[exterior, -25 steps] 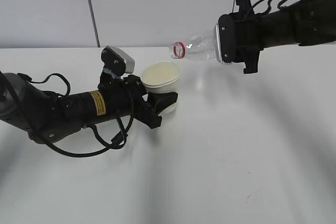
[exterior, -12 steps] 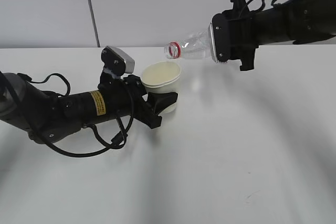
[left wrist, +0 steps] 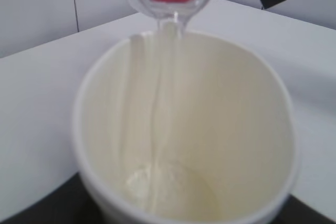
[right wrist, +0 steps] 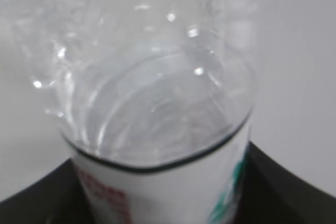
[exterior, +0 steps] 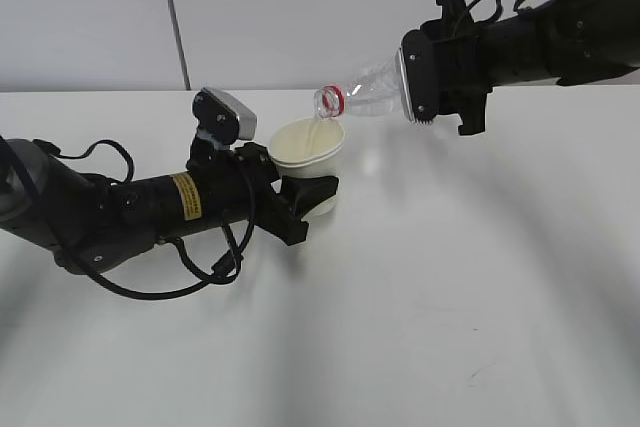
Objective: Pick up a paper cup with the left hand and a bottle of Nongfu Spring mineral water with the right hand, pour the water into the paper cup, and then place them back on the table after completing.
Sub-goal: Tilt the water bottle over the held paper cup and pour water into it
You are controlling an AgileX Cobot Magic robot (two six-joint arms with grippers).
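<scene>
Since a second ago the right hand (exterior: 425,87) has barely moved, keeping the bottle (exterior: 362,95) tipped toward upper centre; water (left wrist: 157,103) now streams from its red-ringed mouth into the paper cup (exterior: 307,144). Both grips are clamped: right on the bottle, left hand (exterior: 300,197) on the cup, left of centre above the table (exterior: 450,297).

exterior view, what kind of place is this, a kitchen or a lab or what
Probably a robot lab or test bench, not a kitchen: a bare white table against plain grey wall panels, with only a paper cup and water bottle held by two cabled black arms.
</scene>
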